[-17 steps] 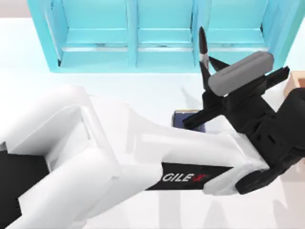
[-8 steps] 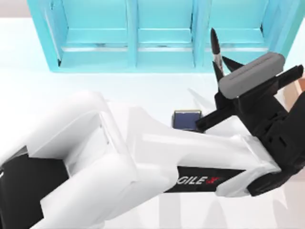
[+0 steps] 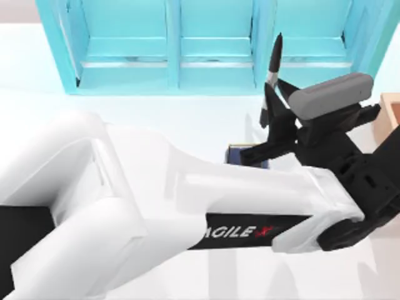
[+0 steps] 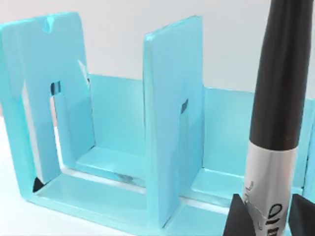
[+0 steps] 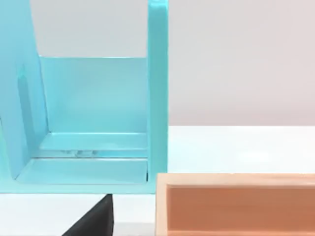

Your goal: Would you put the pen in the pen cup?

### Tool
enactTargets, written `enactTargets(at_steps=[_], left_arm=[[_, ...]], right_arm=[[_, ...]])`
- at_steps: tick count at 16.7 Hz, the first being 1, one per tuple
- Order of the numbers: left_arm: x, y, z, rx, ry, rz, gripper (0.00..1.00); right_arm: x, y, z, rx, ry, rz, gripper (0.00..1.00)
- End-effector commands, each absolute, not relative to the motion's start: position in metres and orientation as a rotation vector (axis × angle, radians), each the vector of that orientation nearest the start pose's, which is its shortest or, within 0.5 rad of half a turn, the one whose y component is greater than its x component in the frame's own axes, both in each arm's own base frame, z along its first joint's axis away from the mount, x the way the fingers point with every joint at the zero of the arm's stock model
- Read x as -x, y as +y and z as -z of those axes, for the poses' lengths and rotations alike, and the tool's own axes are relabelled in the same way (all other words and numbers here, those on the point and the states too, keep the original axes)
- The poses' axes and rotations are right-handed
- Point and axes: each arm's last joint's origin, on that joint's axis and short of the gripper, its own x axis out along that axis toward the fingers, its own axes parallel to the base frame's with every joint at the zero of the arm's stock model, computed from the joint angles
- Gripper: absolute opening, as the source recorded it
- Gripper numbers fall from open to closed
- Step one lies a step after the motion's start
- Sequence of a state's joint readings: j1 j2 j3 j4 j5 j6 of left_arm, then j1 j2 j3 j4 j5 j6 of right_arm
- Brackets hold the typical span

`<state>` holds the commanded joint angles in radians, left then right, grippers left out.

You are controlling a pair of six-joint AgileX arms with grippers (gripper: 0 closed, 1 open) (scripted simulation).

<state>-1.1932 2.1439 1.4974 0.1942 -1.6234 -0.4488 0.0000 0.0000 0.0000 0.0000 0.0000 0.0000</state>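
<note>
My left gripper (image 3: 273,103) is shut on the pen (image 3: 274,69), a silvery barrel with a black end pointing toward the turquoise shelf. In the left wrist view the pen (image 4: 278,108) stands upright between the black fingertips (image 4: 240,219) of the left gripper (image 4: 270,221). The pen cup (image 3: 236,154), blue-purple with a thin gold rim, stands on the white table just below the gripper and is partly hidden by a black finger and the white forearm. The pen hangs above and slightly right of the cup.
A large turquoise shelf unit (image 3: 206,44) spans the back of the table, seen close up as the shelf (image 4: 172,123) and the shelf (image 5: 93,123). An orange-brown wooden box (image 3: 389,115) sits at the right edge, with the box (image 5: 236,206) near the right wrist camera.
The left gripper with the pen swung right, then came back left toward the cup. The pen's black end now leans right instead of left.
</note>
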Motion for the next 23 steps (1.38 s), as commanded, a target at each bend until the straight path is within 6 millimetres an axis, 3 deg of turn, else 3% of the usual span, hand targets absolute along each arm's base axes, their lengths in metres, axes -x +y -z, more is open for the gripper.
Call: enactTargets(at_steps=[5,18,23], left_arm=[[-0.2021,-0.4128,-0.1947,-0.009,-0.016,-0.450,0.00],[-0.2021,-0.4128,-0.1947,-0.009,-0.016,-0.450,0.98],[-0.2021,-0.4128,-0.1947,-0.009,-0.016,-0.450,1.00]], right_arm=[[-0.1057,-0.0012,-0.1600,0.000,0.000,0.000,1.00],[-0.1057,-0.0012,-0.1600,0.000,0.000,0.000,1.00],[-0.1057,-0.0012,-0.1600,0.000,0.000,0.000,1.00]])
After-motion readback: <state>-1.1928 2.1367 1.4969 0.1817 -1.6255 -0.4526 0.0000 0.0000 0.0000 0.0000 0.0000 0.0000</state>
